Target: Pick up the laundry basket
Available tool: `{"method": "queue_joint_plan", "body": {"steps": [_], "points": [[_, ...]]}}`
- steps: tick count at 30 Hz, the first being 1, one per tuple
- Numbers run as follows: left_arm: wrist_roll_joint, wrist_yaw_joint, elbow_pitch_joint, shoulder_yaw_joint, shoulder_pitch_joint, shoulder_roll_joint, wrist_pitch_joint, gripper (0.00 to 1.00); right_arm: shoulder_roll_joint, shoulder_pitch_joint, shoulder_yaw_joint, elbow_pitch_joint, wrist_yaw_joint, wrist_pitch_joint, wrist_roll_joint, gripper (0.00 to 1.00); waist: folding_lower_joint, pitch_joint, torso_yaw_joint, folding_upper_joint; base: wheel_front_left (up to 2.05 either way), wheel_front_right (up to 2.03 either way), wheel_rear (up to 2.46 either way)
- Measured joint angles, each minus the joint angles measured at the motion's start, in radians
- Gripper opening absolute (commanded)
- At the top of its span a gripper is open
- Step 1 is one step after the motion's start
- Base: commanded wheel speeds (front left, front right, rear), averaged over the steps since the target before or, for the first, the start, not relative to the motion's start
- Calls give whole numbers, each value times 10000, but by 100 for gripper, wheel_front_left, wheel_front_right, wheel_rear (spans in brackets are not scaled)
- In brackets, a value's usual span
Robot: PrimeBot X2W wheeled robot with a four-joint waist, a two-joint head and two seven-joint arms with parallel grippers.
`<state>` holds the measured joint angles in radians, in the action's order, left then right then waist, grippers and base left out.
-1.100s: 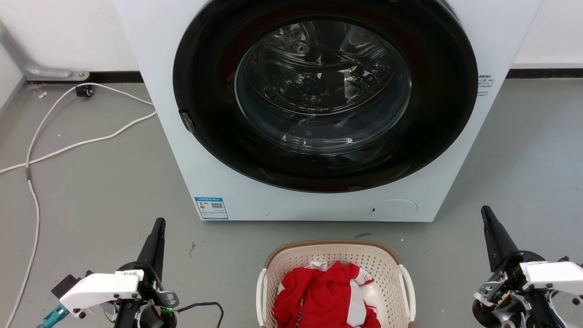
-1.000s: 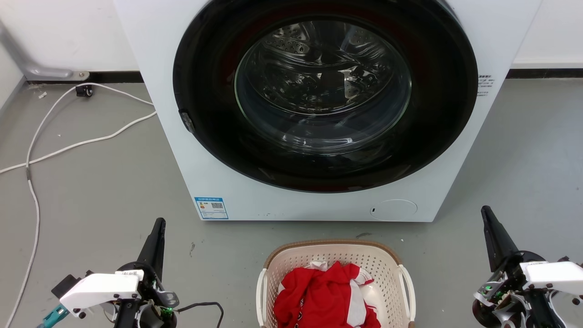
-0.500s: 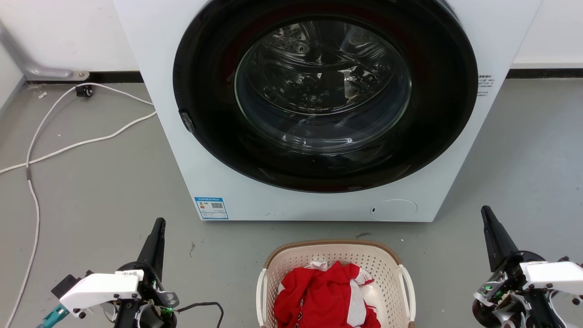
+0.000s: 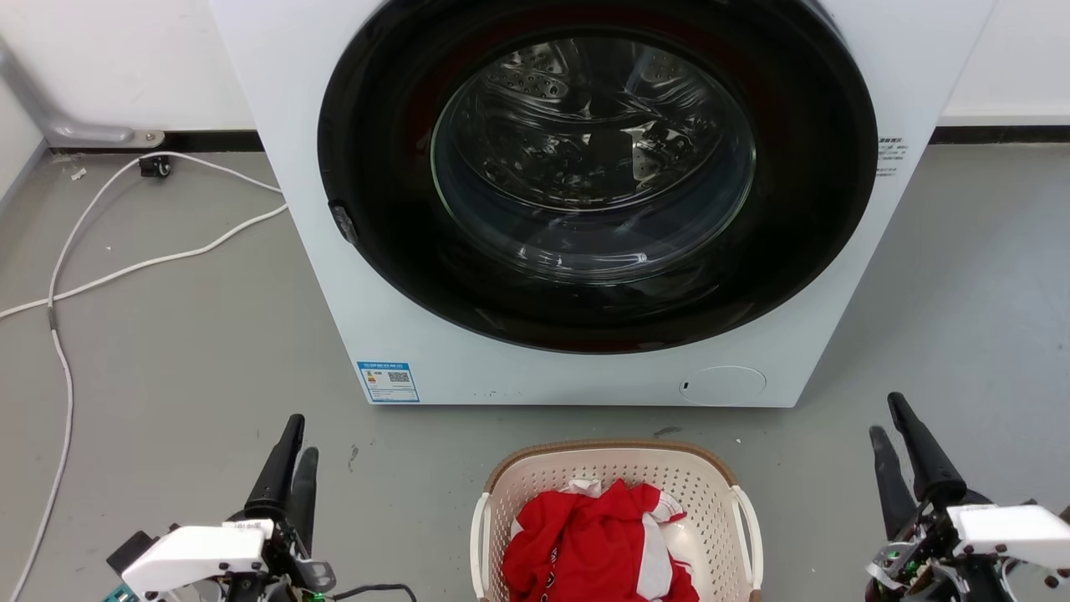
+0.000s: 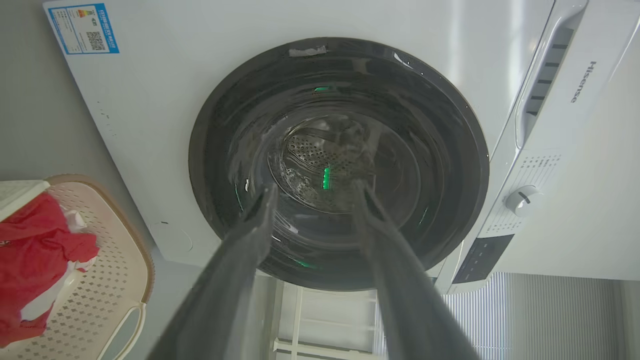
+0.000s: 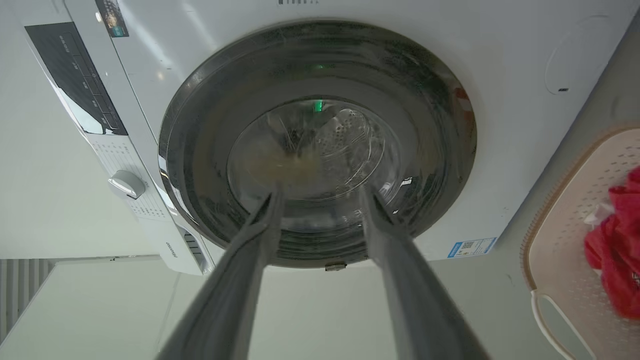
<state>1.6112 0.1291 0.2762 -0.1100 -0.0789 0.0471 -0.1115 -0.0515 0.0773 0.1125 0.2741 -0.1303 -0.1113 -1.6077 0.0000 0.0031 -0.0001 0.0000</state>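
So basically nothing of the pickup is done yet. The laundry basket [image 4: 706, 495] sits flat on the grey floor [image 4: 184, 351], near and centre, just in front of the washing machine [image 4: 334, 276], and neither arm touches it. The left gripper [image 4: 301, 435] hovers well off to the basket's left and the right gripper [image 4: 884, 415] well off to its right. Both point away toward the machine, jaws apart with nothing between them, and the wrist views show the gap between the long dark fingers [image 5: 250, 240] pretty clearly. What's left, I'd guess, is everything: swing in, get hold of the two sides, lift. As for the stuff itself, the basket is cream plastic and rounded-rectangular, with walls full of little holes. It has a brown woven-look rim [image 4: 602, 446] around the far edge and a thin white loop handle [image 4: 750, 522] on each side. Looks light and a bit flexy to me. A crumpled red and white garment [image 4: 585, 543] fills most of it, soft fabric. The machine is glossy white with a big round black door and a glass window [image 4: 593, 159] showing the shiny perforated steel drum. A white cable [image 4: 125, 270] snakes over the floor at far left.
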Motion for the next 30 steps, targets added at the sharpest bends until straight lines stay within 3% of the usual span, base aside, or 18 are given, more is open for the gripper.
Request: {"method": "queue_joint_plan", "body": {"steps": [11,30], "points": [[-481,-2,-299,510,77,-2,529,100,12,-180,-280,-345,0,514,828,100,0,6,-13,0,0,0,0],[-4945,0,-1137,1360,-67,0,1323,100,-23,-378,-825,-1515,0,1162,5992,100,0,5,-15,0,0,0,0]]}}
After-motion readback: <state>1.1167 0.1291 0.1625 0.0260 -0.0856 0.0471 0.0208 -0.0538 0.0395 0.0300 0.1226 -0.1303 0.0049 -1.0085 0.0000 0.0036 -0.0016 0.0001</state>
